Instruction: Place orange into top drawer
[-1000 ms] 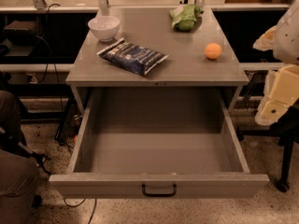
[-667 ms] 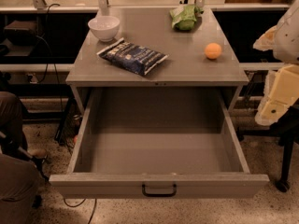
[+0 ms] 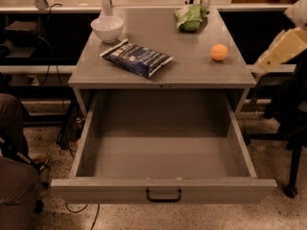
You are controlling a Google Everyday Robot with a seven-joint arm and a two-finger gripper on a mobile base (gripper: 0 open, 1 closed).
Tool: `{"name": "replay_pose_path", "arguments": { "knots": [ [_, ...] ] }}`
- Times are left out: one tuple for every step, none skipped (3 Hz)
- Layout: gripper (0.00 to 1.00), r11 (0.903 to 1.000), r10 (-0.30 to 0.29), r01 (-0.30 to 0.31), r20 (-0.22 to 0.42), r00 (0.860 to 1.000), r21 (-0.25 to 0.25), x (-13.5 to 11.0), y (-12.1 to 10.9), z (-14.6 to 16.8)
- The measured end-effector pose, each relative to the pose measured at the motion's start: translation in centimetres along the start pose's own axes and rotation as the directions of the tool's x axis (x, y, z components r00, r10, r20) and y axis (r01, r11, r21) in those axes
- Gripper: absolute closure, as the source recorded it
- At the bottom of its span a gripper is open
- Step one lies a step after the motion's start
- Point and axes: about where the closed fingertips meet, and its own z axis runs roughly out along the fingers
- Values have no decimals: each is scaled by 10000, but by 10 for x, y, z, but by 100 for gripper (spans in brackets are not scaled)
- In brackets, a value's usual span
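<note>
The orange (image 3: 219, 52) sits on the grey cabinet top (image 3: 192, 71), near its right edge. The top drawer (image 3: 163, 152) is pulled wide open below it and is empty, with its black handle (image 3: 163, 195) at the front middle. My gripper (image 3: 279, 50) hangs at the right edge of the view, cream-coloured, to the right of the orange and apart from it, beyond the cabinet's edge. It holds nothing that I can see.
A white bowl (image 3: 107, 28) stands at the top's back left. A dark blue bag (image 3: 136, 58) lies in the middle-left. A green wrinkly bag (image 3: 191, 17) is at the back right. A seated person (image 3: 14, 176) is at the lower left. A dark stand (image 3: 292, 143) is at the right.
My gripper has moved sideways at the right edge and now sits well above the cabinet top. The orange and the drawer have not moved.
</note>
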Motion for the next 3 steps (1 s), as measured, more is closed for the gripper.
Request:
{"name": "replay_pose_path", "arguments": {
  "knots": [
    [0,9842,1360,-1499,1386,9810,948,-10,-75,26],
    [0,9517,2705,-2931,2026,9412,910,-16,-142,90],
    [0,9518,2702,-2928,2029,9412,910,-17,-141,90]
  ]
}}
